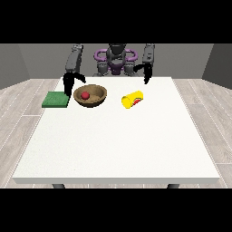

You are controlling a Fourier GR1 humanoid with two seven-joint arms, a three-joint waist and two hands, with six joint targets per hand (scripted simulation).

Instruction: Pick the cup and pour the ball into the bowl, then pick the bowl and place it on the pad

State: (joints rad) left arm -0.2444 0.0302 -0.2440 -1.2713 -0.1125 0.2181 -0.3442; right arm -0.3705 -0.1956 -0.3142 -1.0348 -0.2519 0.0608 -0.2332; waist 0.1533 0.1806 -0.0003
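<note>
A brown wooden bowl (91,95) stands on the white table (118,145) left of centre, with a red ball (84,95) inside it. A yellow cup (132,99) lies on its side to the right of the bowl, its mouth facing front left, a red mark on its side. A green square pad (56,99) lies flat at the table's left edge, beside the bowl. The hand at the view's left (69,84) hangs just above the gap between pad and bowl, fingers pointing down and holding nothing. The hand at the view's right (147,74) hovers over the table's far edge, behind the cup, also holding nothing.
The table's front half is bare white surface. The robot's torso (116,61) stands behind the far edge. Wood-plank floor surrounds the table.
</note>
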